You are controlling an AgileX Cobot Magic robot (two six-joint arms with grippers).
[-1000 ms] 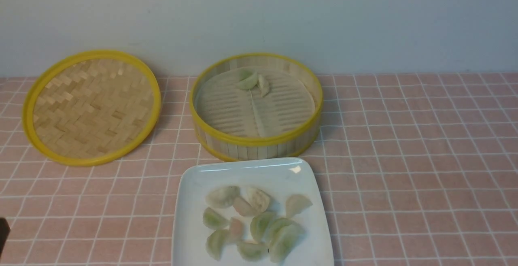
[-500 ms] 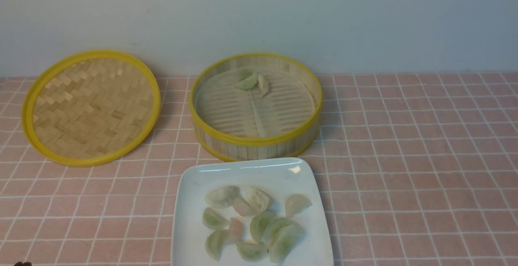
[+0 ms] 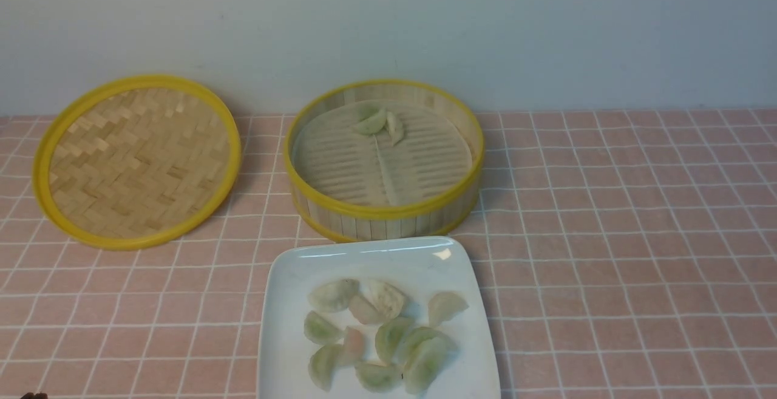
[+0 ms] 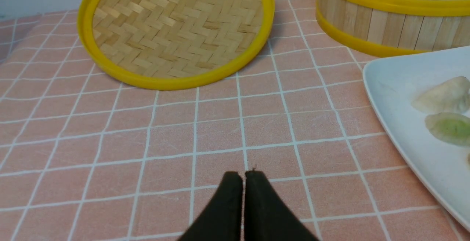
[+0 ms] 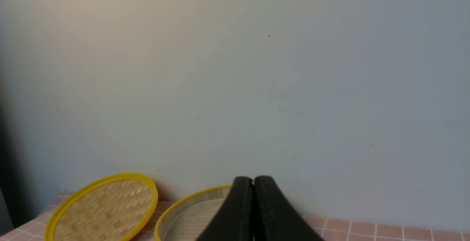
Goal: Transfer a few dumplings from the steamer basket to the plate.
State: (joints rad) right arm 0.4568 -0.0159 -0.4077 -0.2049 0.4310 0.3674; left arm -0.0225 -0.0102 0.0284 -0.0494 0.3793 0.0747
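Observation:
The steamer basket (image 3: 383,212) stands mid-table and holds two dumplings (image 3: 371,121) at its far side. In front of it lies the white plate (image 3: 285,338) with several dumplings (image 3: 388,335) heaped on it. My left gripper (image 4: 243,175) is shut and empty, low over the pink tiles to the left of the plate (image 4: 396,123); in the front view only a dark tip shows at the bottom-left corner. Held high, my right gripper (image 5: 253,179) is shut with nothing in it. It faces the wall above the basket (image 5: 183,211) and is out of the front view.
The flat woven lid (image 3: 136,159) with a yellow rim lies to the left of the basket, close to the back wall. A pink tiled cloth (image 3: 607,235) covers the table.
A second ago a dark part of my left arm showed at the front view's left edge. It has since dropped to the bottom-left corner. The dumplings, basket and plate have not moved.

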